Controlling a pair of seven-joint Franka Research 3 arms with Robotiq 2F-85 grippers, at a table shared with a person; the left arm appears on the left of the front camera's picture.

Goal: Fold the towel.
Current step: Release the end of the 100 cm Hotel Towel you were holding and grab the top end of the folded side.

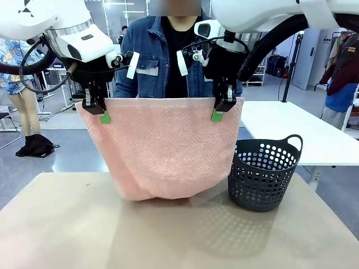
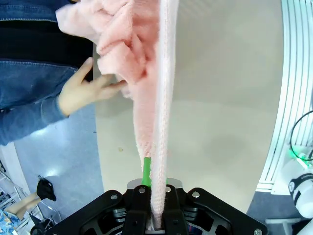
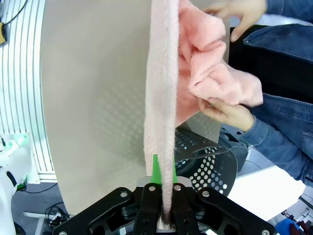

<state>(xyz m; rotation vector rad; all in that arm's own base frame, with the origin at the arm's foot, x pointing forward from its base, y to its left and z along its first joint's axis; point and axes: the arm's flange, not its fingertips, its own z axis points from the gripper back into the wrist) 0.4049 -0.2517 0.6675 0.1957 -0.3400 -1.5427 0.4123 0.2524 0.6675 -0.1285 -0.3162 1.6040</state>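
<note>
The pale pink fluffy towel (image 1: pixel 162 148) hangs like a curtain above the table, its lower edge gathered and resting near the tabletop. My left gripper (image 1: pixel 102 115) is shut on its upper left corner and my right gripper (image 1: pixel 218 114) is shut on its upper right corner. In the left wrist view the towel (image 2: pixel 156 98) runs edge-on up from the shut fingers (image 2: pixel 146 171), and a person's hand (image 2: pixel 83 90) holds the bunched far part. In the right wrist view the towel (image 3: pixel 164 98) rises the same way from the gripper (image 3: pixel 164 186); two hands (image 3: pixel 230 110) grip its bunched lower part.
A dark perforated basket (image 1: pixel 263 174) with handles stands on the beige table (image 1: pixel 168 235) just right of the towel. The person in a denim jacket (image 1: pixel 146 56) stands right behind the towel at the far edge. A white table (image 1: pixel 303 134) lies beyond on the right.
</note>
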